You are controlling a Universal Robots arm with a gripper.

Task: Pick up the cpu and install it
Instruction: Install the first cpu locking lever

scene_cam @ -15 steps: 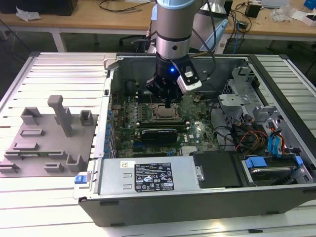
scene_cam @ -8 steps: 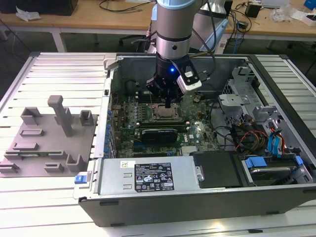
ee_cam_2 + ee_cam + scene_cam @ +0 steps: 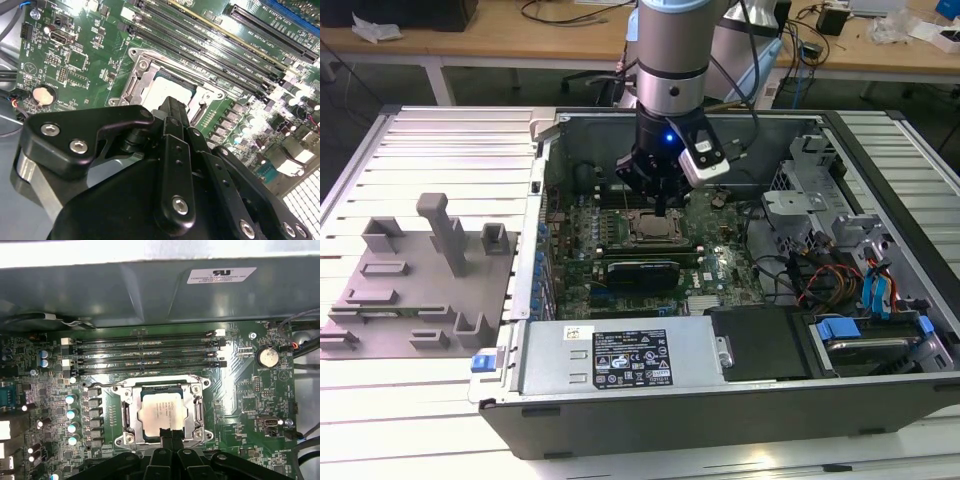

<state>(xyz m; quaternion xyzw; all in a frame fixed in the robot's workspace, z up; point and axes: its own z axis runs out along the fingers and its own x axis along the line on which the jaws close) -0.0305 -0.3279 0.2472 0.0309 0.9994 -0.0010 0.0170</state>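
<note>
Inside an open grey computer case, clenched black pincer over the seated silvery square cpu, likely fragile, best held edgewise.

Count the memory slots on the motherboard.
8, parallel, four between case wall and socket frame: slot nearest the wall, second slot, third slot, slot nearest the socket; and four more on the socket's other side. None look hidden.

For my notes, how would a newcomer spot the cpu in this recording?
Look inside the open computer case at the green board. Near its middle sits a metal frame, and the cpu lies within it: the sole pale silvery flat square, unlike the long dark slots nearby.
</note>
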